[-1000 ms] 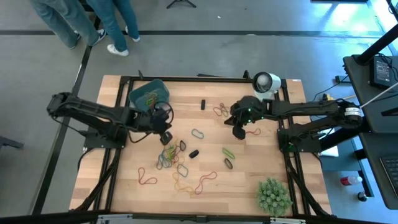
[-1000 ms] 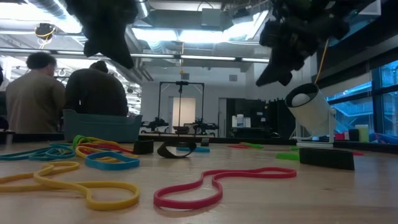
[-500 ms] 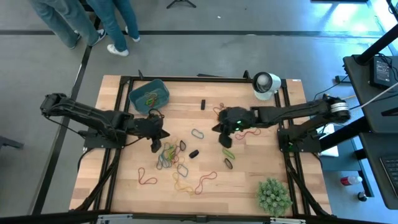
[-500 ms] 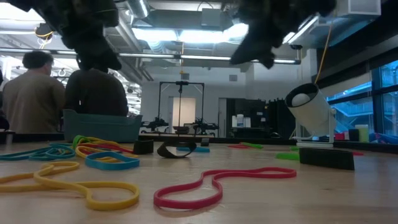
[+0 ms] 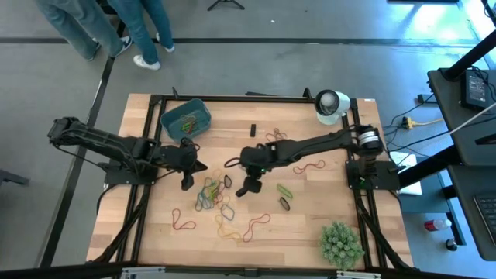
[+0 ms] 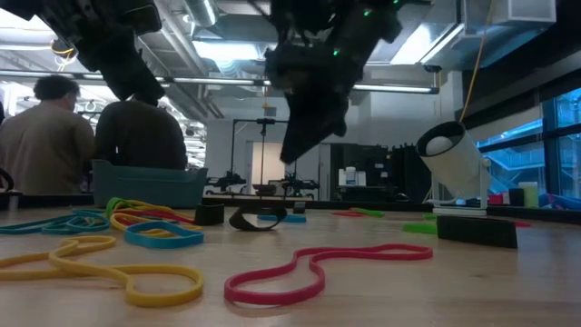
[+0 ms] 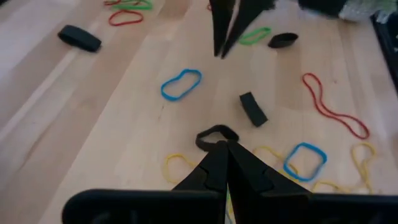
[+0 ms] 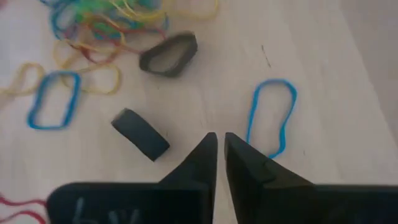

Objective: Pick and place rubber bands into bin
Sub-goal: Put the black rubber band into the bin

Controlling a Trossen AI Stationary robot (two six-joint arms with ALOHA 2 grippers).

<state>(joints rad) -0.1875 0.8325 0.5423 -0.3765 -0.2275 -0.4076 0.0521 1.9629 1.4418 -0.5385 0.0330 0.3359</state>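
Observation:
Rubber bands of many colours lie in a loose heap (image 5: 211, 194) at the table's middle, with more strewn toward the near edge. A blue band (image 8: 272, 118), a dark loop (image 8: 169, 55) and a short black band (image 8: 140, 134) lie flat under my right gripper (image 8: 217, 138). That gripper hangs above them at the centre (image 5: 248, 188), pointing steeply down with a narrow gap between its fingertips and nothing in it. My left gripper (image 5: 186, 184) is shut and empty, above the heap's left side. The teal bin (image 5: 186, 118) stands at the far left with some bands in it.
A white round cup-like object (image 5: 332, 105) stands at the far right corner and a spiky green ball (image 5: 341, 242) at the near right. A small black block (image 5: 253, 129) lies beyond the centre. People (image 5: 116, 31) stand past the far edge.
My right gripper has swept from the table's right half toward the left and the near edge, sinking and tipping more steeply down, and now hangs over the bands at the centre. My left gripper has drawn back a little toward the left edge. The bands have stayed put.

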